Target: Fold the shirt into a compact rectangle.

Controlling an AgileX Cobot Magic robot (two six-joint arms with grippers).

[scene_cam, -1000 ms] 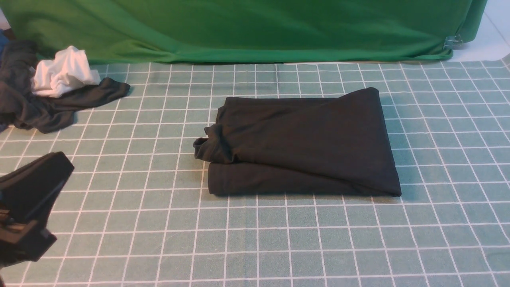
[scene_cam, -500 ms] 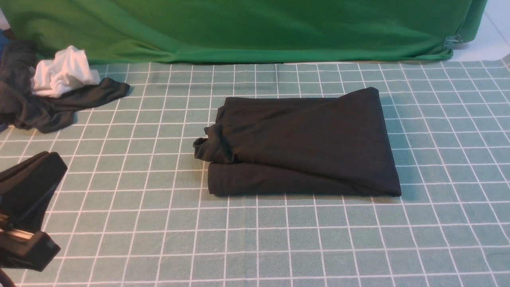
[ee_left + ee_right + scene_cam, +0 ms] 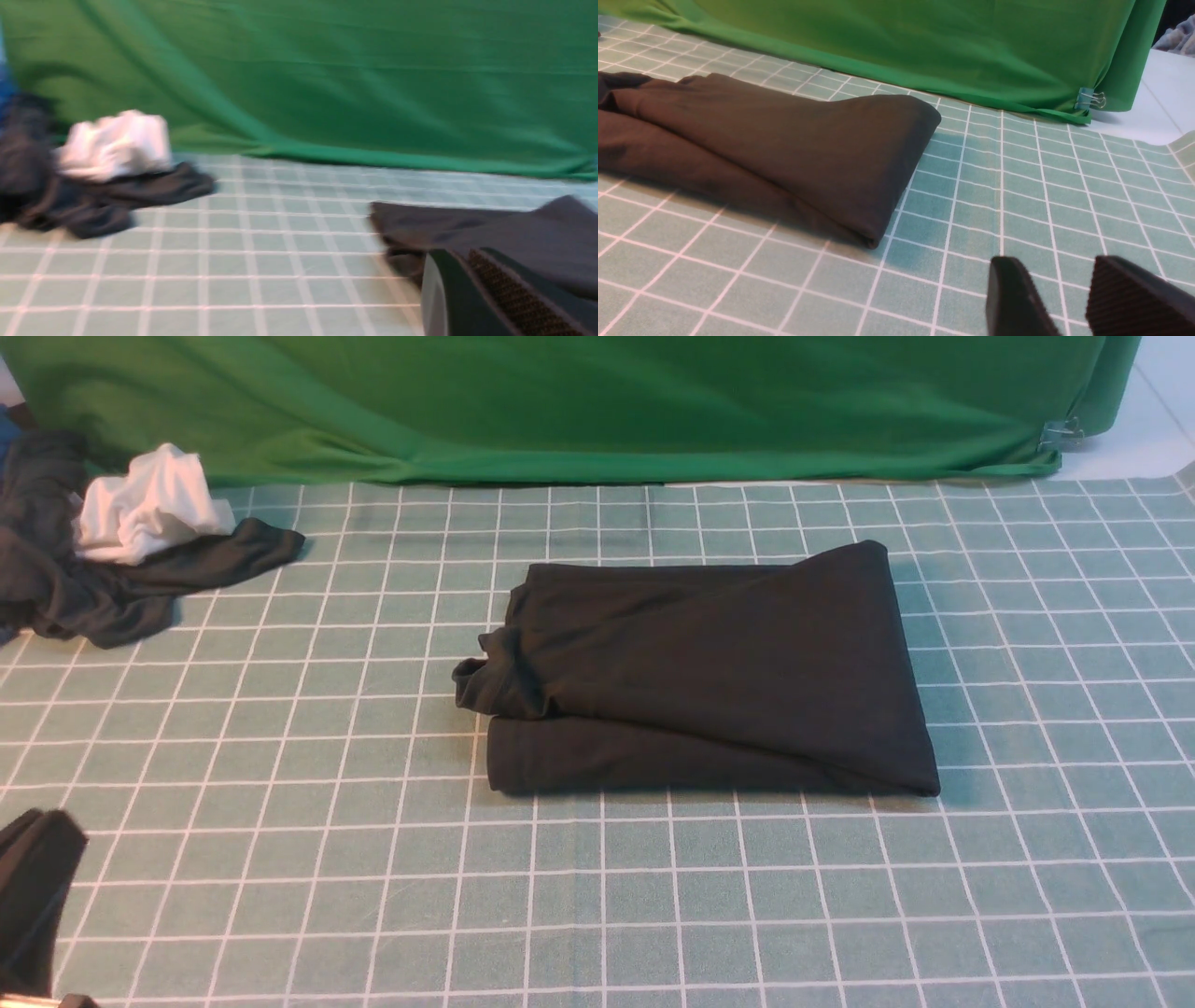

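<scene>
Here, in the front view, the shirt (image 3: 700, 677) lies folded into a rough black block in the middle of the table (image 3: 280, 859), which has a green cloth with white squares on it. A big green backdrop (image 3: 579, 401) hangs behind. Far off at the back left sits a dark grey garment (image 3: 112, 588) with a white cloth (image 3: 149, 504) on top of it. The left gripper (image 3: 33, 896) peeks in at the bottom left corner, well apart from the shirt.

In the left wrist view, things are blurry. The left gripper (image 3: 486, 294) has its jaws pressed together with nothing between them. The shirt (image 3: 490, 233) lies beyond it.

In the right wrist view, the right gripper (image 3: 1069, 298) has its two black fingers (image 3: 1013, 294) parted, with only bare table between them. The shirt (image 3: 784, 149) lies near it, not touching. A small clip (image 3: 1092, 99) pinches the backdrop's corner.
</scene>
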